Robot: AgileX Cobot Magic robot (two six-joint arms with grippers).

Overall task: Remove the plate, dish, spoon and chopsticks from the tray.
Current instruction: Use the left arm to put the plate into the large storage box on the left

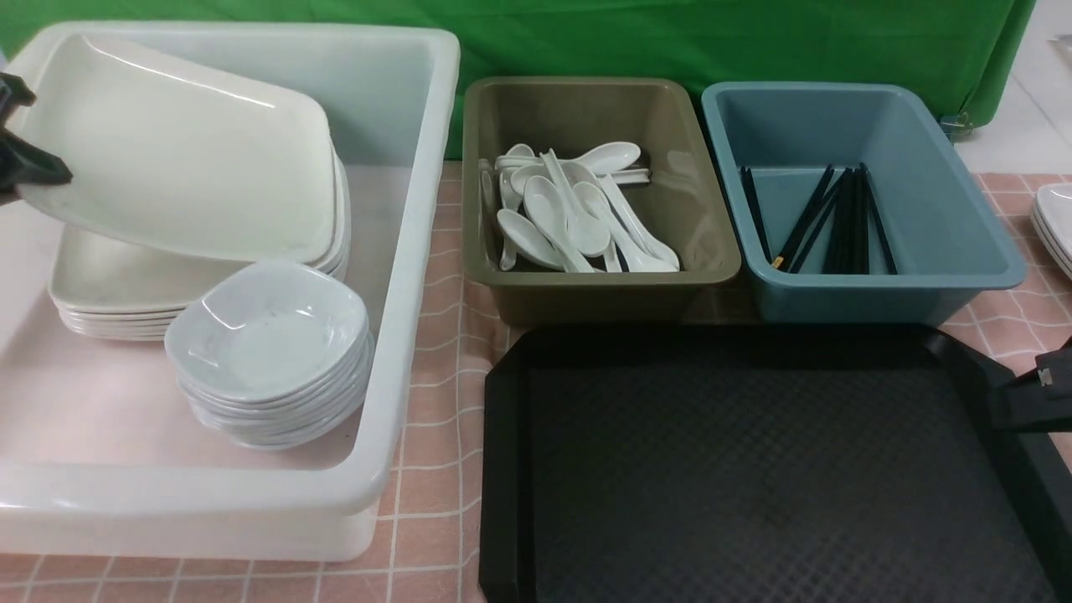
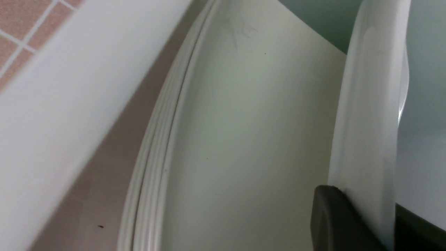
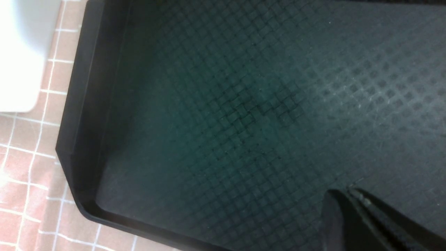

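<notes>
My left gripper [image 1: 25,134] is shut on the edge of the large white plate [image 1: 184,142] and holds it tilted above a stack of like plates [image 1: 126,289] inside the white tub. In the left wrist view the fingers [image 2: 334,219] clamp the plate's rim [image 2: 369,104] over the stack [image 2: 244,139]. The black tray [image 1: 754,469] has nothing on it. My right gripper [image 1: 1034,394] is shut and empty over the tray's right rim; it also shows in the right wrist view [image 3: 352,195] well above the tray surface [image 3: 244,104]. No dish, spoon or chopsticks lie on the tray.
The white tub [image 1: 410,251] also holds a stack of small white dishes [image 1: 272,335]. The olive bin [image 1: 502,276] holds several white spoons [image 1: 569,209]. The blue bin [image 1: 963,218] holds black chopsticks [image 1: 842,222]. More white plates [image 1: 1057,222] sit at the right edge.
</notes>
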